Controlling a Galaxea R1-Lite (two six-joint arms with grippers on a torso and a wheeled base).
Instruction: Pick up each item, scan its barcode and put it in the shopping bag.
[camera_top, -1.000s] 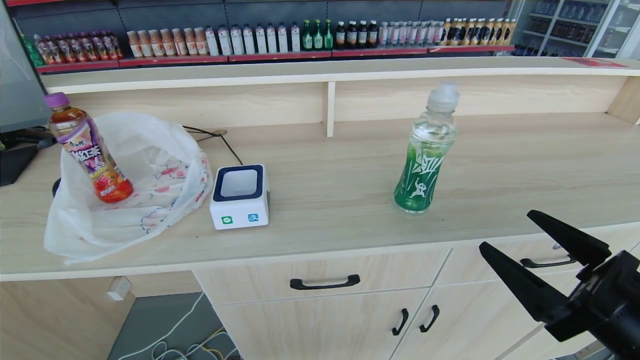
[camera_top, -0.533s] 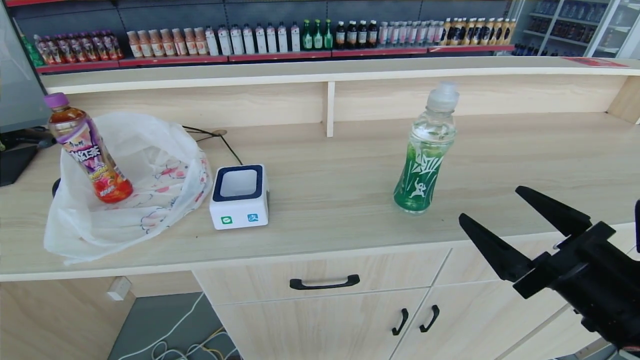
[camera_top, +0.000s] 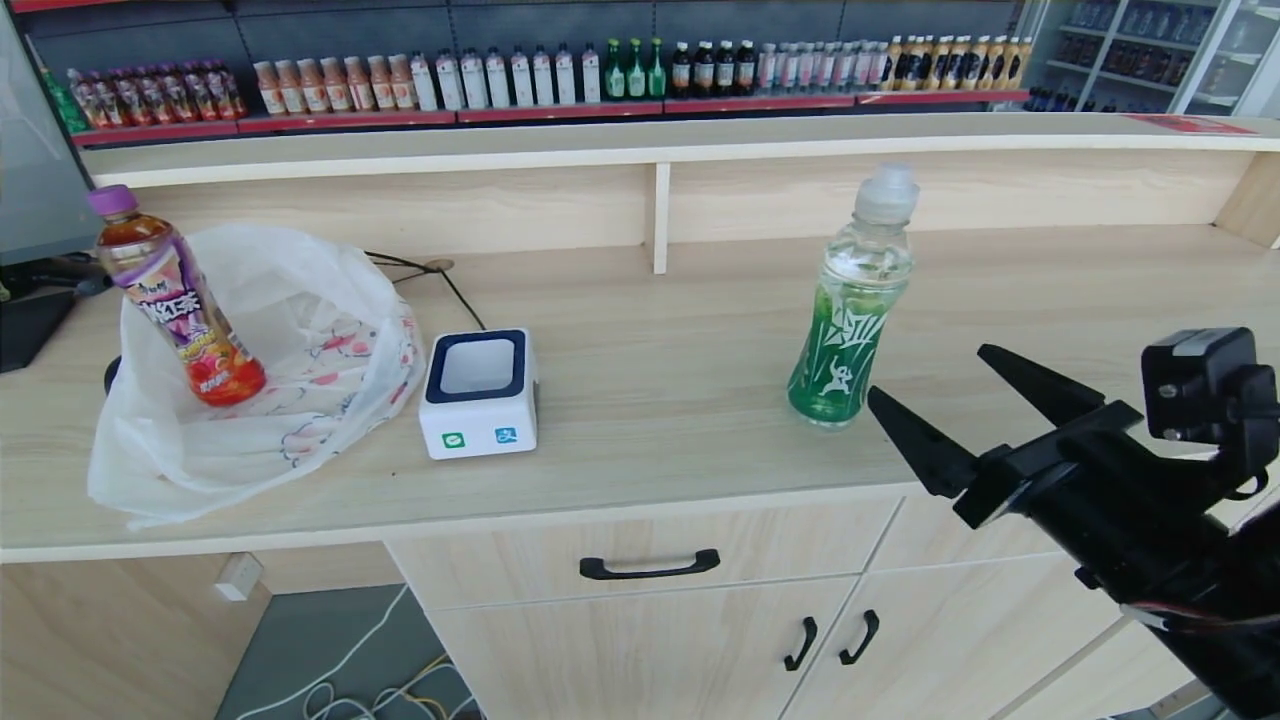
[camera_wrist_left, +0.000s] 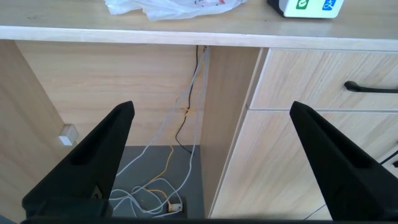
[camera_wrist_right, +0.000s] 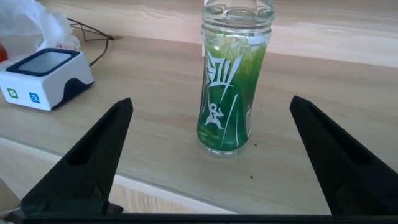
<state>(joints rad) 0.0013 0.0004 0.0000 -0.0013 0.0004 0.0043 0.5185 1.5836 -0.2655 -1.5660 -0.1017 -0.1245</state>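
Green bottle (camera_top: 850, 300) upright on counter (camera_top: 680, 400), near front edge, bare wood on every side. Right gripper (camera_top: 926, 371) spread wide, level with bottle's base, just short of it and not touching, over counter's front edge. Scanner (camera_top: 480, 392) well to the left. Just beside it, bag (camera_top: 330, 330) with mouth open and tea bottle (camera_top: 175, 300) leaning inside. Left gripper (camera_wrist_left: 211, 107) spread wide below counter lip, facing cabinet (camera_wrist_left: 298, 137).
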